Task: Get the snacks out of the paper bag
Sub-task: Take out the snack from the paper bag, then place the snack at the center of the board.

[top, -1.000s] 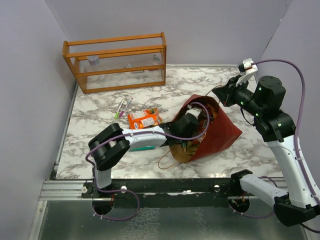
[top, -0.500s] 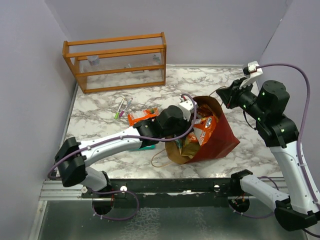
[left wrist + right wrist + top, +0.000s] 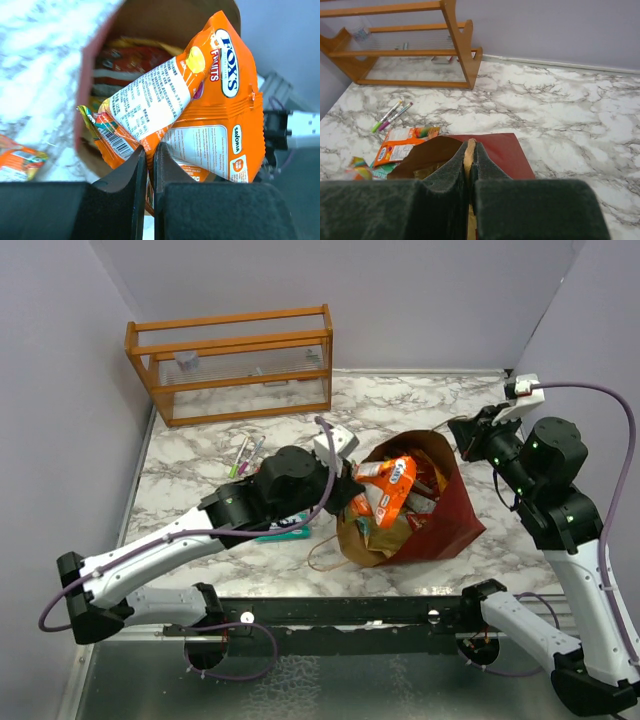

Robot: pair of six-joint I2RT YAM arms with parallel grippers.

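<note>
Top external view: the paper bag [image 3: 440, 525] stands tilted in the middle of the marble-patterned desk [image 3: 400, 405], mouth facing up and to the left. It's dark red outside, brown kraft inside, and stuffed with snacks. One thin cord handle [image 3: 322, 562] loops out on the desk in front of it.

The left claw [image 3: 352, 485] sits right at the mouth, pinched down narrow on the edge of a shiny, crinkly orange packet [image 3: 390, 485]. From the left wrist, the left claw [image 3: 149, 147] has its fingers almost touching around that orange packet [image 3: 220, 130], which reads "FOX'S FRUITS". The part with a white label is the same pack, folded over. Deeper in the bag there's a dark red packet [image 3: 130, 62] and a bit of a yellow one [image 3: 145, 45]; an exact count isn't possible.

The right claw [image 3: 462, 432] is closed tight on the bag's far cord handle, and the right wrist view shows the tan handle squeezed between its fingers.

Outside the bag, one orange pack [image 3: 402, 145] lies flat on the desk, with a teal packet [image 3: 285, 532] peeking from under the left arm. Two pens [image 3: 245, 453], pink and green, lie side by side near an orange wooden rack [image 3: 230, 360] at the back.
</note>
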